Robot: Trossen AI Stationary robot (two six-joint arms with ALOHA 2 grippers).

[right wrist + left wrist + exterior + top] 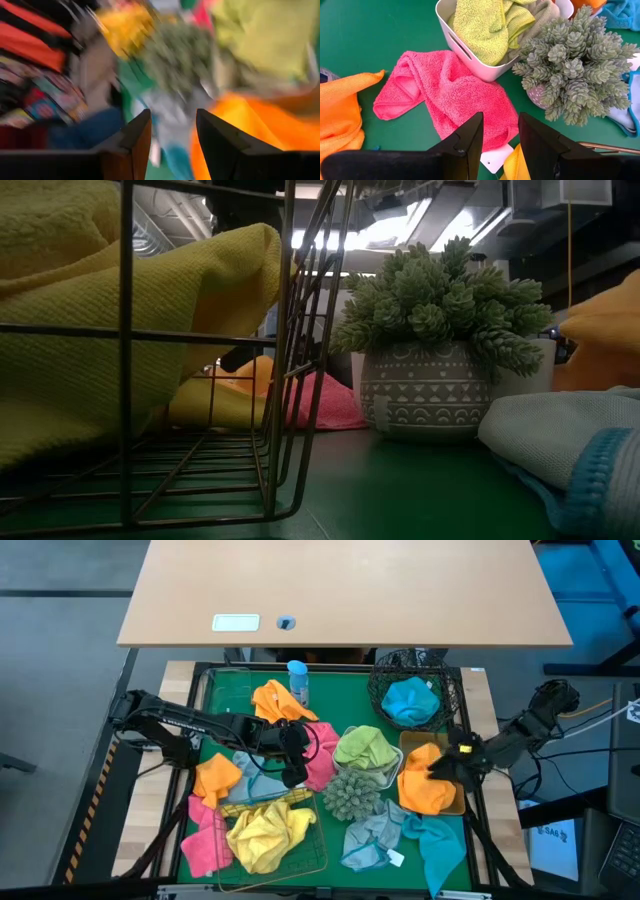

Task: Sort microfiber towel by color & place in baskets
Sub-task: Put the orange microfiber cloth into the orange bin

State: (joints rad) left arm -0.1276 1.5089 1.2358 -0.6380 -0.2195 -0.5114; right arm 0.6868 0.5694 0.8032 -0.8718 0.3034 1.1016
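Right end effector (452,762) parted, empty, above orange towel (424,786) in tan tray (409,742).

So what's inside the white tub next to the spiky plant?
A light green towel is bunched inside the white tub, filling it above the rim. A bit of greyish cloth shows beside it. Whatever lies underneath is covered.

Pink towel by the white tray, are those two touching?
Touching. The left wrist view shows the pink towel pressed against the white tray's wall, with no green mat visible between them.
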